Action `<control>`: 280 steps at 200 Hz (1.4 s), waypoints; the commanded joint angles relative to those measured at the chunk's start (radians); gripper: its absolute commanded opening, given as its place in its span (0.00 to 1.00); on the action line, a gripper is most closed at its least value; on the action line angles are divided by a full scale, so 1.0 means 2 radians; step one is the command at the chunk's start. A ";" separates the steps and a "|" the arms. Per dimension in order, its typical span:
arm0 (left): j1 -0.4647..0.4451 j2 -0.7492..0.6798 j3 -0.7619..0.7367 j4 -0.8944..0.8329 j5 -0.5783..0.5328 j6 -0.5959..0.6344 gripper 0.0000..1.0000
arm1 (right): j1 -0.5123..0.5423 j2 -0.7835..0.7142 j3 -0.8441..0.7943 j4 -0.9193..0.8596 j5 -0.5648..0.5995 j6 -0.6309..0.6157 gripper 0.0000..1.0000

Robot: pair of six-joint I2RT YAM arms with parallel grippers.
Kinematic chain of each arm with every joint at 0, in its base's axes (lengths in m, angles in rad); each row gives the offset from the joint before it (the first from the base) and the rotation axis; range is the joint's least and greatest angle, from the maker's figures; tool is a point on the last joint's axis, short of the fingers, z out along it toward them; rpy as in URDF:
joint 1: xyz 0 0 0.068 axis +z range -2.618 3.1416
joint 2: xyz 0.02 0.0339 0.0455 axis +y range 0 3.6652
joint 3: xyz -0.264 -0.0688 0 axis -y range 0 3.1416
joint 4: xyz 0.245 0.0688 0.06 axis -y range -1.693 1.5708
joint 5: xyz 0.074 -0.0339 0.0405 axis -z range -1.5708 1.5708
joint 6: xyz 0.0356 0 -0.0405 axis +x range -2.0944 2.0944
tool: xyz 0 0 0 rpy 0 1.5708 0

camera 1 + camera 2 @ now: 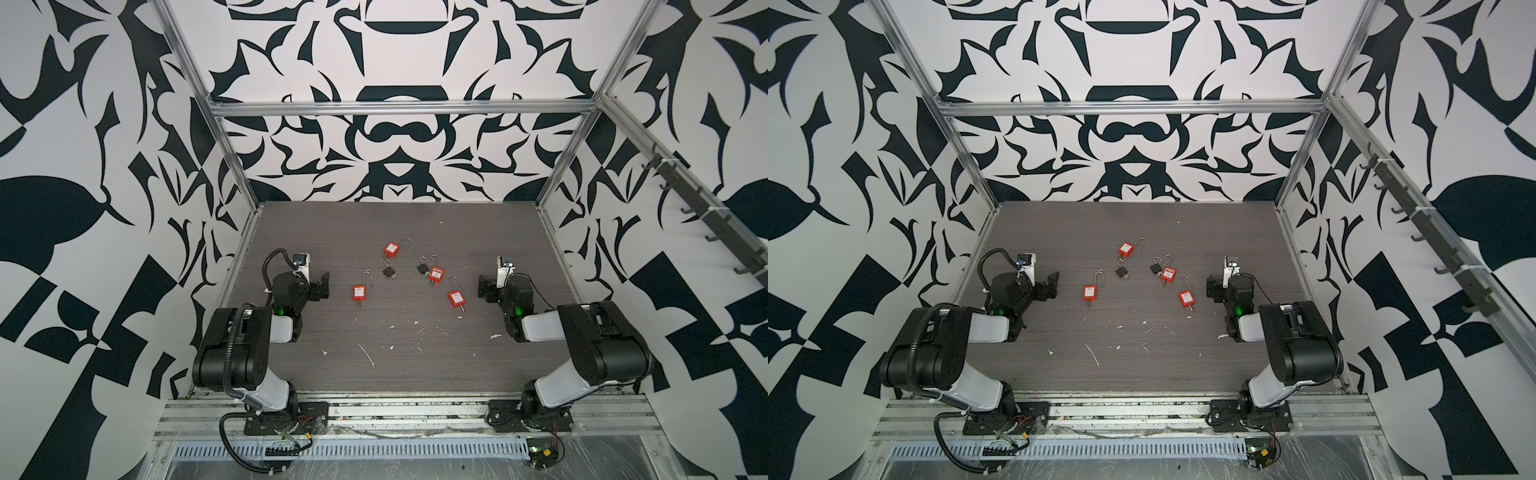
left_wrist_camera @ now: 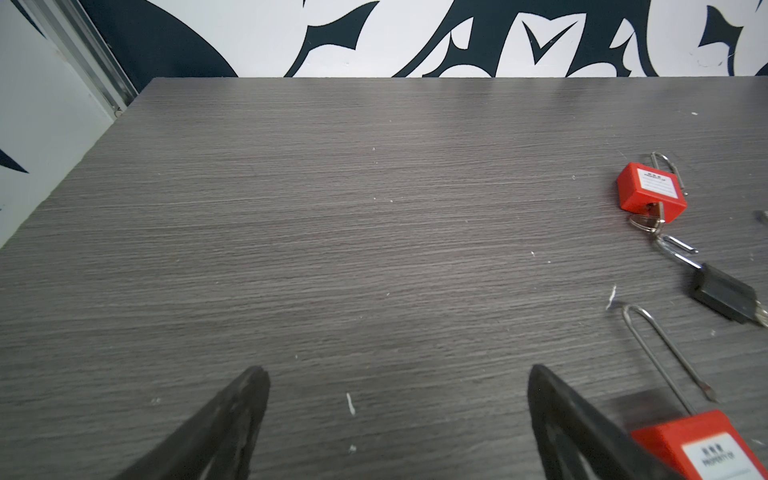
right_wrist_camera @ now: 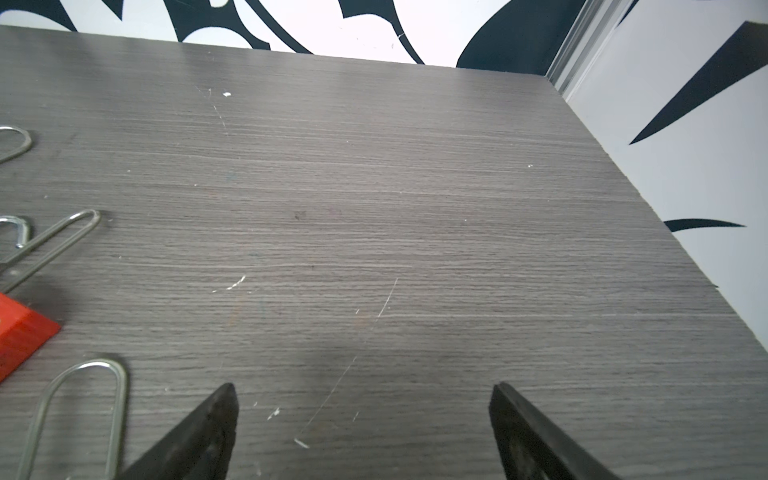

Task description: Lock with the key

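The grey wood-grain worktop (image 1: 395, 365) carries six padlocks grouped near its middle, between the two arms. The left gripper (image 1: 323, 284) sits low over the worktop with its jaws wide apart and nothing between them. The right gripper (image 1: 481, 286) is in the same condition on the opposite side. Near the left gripper a red plastic padlock with a long steel shackle (image 1: 360, 293) lies flat, shackle toward the back wall (image 1: 395, 166). In the left wrist view one shackle leg ends clear of the body. Farther back lie a small black padlock (image 1: 389, 271) and a second red padlock (image 1: 391, 249), which has a silver key (image 2: 648, 222) seated in its base. A second black padlock (image 1: 422, 268) lies just beside a third red padlock (image 1: 436, 273). A fourth red padlock (image 1: 456, 298) lies near the right gripper.
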 commanded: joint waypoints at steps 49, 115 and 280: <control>0.001 -0.001 0.002 0.015 -0.001 -0.001 0.99 | -0.001 -0.061 0.009 -0.027 0.010 0.002 0.85; -0.003 -0.117 0.001 -0.076 -0.012 -0.005 0.97 | 0.009 -0.184 0.101 -0.333 -0.095 0.004 0.78; -0.169 -0.279 0.180 -0.509 0.104 -0.087 0.88 | 0.193 -0.032 0.283 -0.631 -0.005 0.143 0.70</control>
